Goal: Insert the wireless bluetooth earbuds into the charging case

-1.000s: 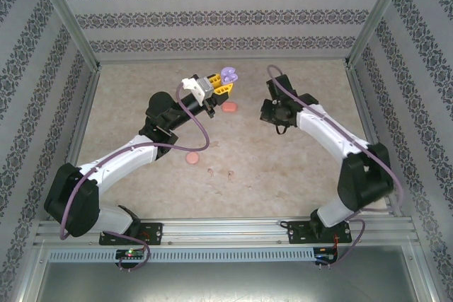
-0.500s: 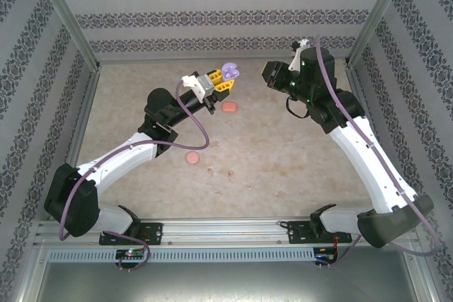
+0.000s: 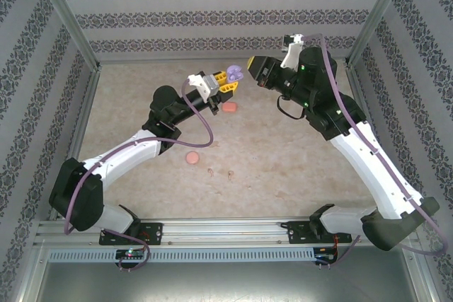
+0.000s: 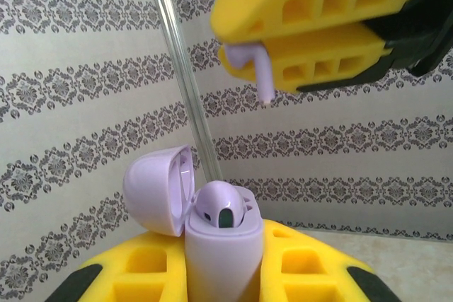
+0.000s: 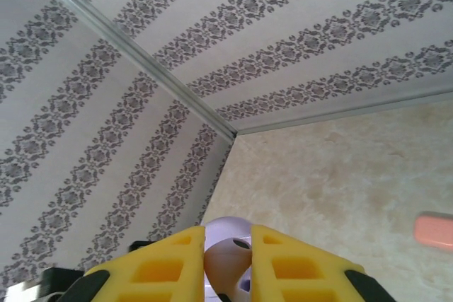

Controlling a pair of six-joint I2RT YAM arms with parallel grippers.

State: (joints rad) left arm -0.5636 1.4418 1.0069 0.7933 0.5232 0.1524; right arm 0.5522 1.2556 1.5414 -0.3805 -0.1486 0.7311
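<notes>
Over a beige, marble-patterned table (image 3: pixel 297 167), boxed in by walls (image 3: pixel 212 19) papered in grey damask stripes and framed by aluminium posts (image 3: pixel 67 15), the left gripper (image 3: pixel 228 79) clamped a purple case (image 3: pixel 234 73) aloft. Its lid (image 4: pixel 159 189) hung open, and one bud (image 4: pixel 219 206) sat inside. Above it, the right gripper (image 4: pixel 223 39) pinched a purple earbud (image 4: pixel 256 68), stem pointing down, clear of the case. On the table below lay a coral case (image 3: pixel 228 107), a coral disc (image 3: pixel 191 156) and, nearer the arms' bases, two pale pink earbuds (image 3: pixel 210 171).
</notes>
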